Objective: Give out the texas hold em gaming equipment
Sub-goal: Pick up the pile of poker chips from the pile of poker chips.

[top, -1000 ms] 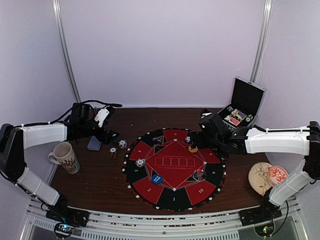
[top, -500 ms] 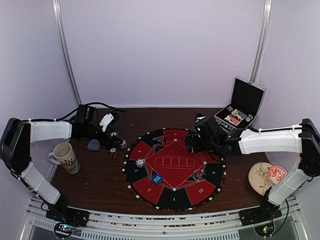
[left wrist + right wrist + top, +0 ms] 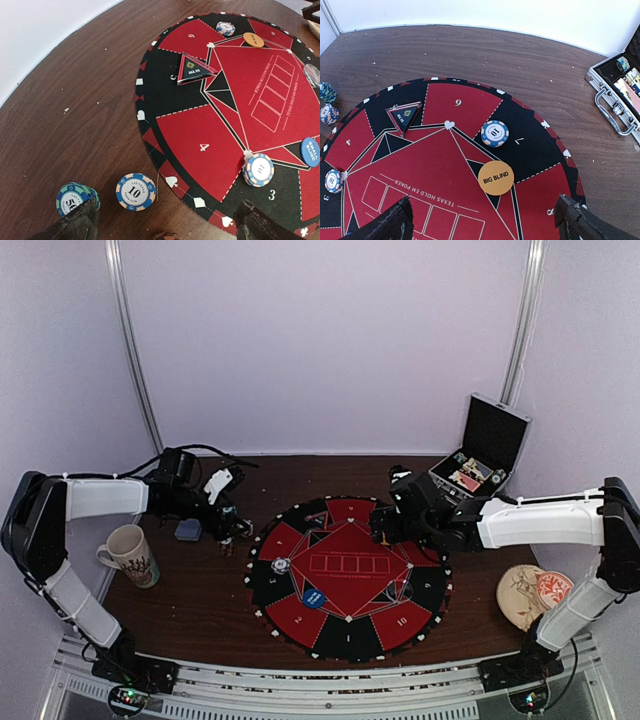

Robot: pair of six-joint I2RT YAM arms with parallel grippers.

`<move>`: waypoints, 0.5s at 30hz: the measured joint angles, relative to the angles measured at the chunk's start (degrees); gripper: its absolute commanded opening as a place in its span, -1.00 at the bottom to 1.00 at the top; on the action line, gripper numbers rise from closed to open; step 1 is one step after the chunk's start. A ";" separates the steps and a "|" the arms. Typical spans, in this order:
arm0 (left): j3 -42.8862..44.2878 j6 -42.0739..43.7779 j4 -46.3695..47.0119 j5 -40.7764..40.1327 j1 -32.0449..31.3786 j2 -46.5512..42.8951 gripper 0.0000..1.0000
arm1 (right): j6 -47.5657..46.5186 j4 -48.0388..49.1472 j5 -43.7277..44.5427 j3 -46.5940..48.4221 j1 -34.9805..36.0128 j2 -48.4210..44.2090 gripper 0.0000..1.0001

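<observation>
The left gripper [image 3: 165, 216], jaws apart, hovered over the blue chip [image 3: 135, 191] just off the mat's [image 3: 195, 125] left edge, seemingly nearer the left jaw. The right gripper [image 3: 482, 217], likewise apart, sat farther off.

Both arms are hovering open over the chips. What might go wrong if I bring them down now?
1. The left fingers stand wide, one right by the green chip stack. Descending may topple it or catch the loose 10 chip too.
2. The right fingers straddle the BIG BLIND disc, with a blue 10 chip close by. Closing may shove either off its spot on the mat.
</observation>
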 measured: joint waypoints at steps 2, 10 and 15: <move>0.90 0.11 -0.13 -0.59 -0.24 1.49 0.96 | -0.15 0.22 -0.02 0.00 0.00 0.00 0.99; 1.38 0.57 -1.66 -3.02 -1.66 4.17 0.96 | -0.33 1.18 -0.04 0.00 0.00 0.00 0.98; 1.99 0.66 -1.66 -4.31 -2.03 5.33 0.93 | -0.37 1.27 -0.31 0.00 0.00 0.46 0.97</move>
